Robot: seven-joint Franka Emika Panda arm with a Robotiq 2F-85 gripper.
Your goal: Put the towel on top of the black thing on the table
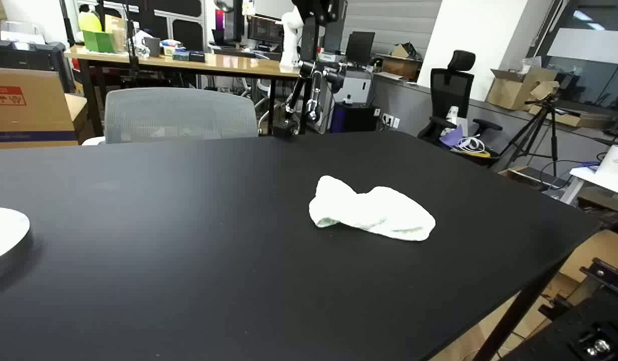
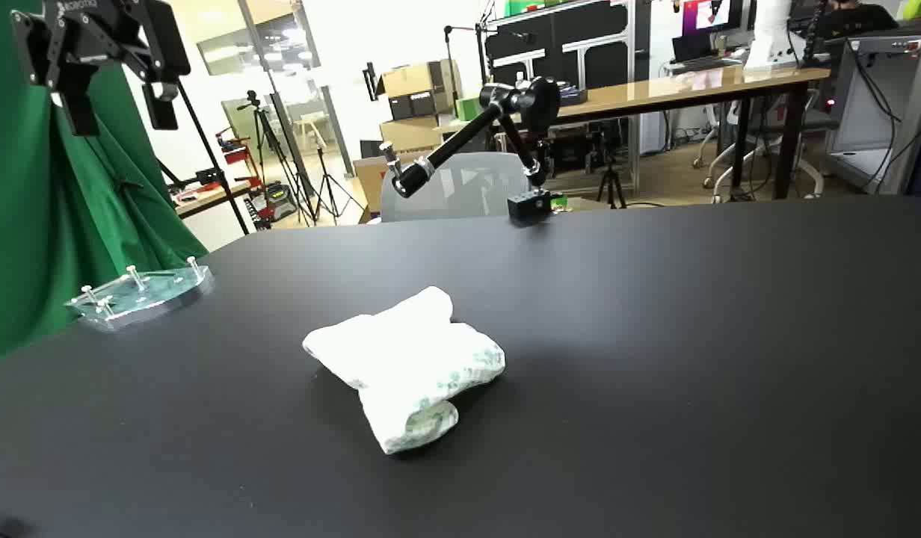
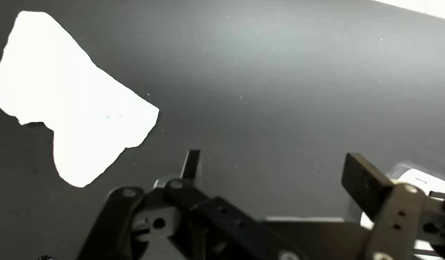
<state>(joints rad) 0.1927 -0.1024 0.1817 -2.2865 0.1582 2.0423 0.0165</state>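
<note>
Plainly, the fingers (image 3: 365,182) of the gripper (image 3: 275,168) stand spread, holding nothing, above the table (image 2: 692,373), where the white towel (image 2: 408,359) lies crumpled. Reaching seems the step in hand; next, move over it, descend and pinch (the target, perhaps the towel, is uncertain).

Behind the grey chair (image 1: 181,115) stands a wooden desk (image 1: 228,62); a cardboard box (image 1: 30,113) is standing near this chair.

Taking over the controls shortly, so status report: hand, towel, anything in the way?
Hand open, above table. Towel bunched on table, ungripped. Possible obstacle: bolt-studded clear plate near table edge, apart from towel.
</note>
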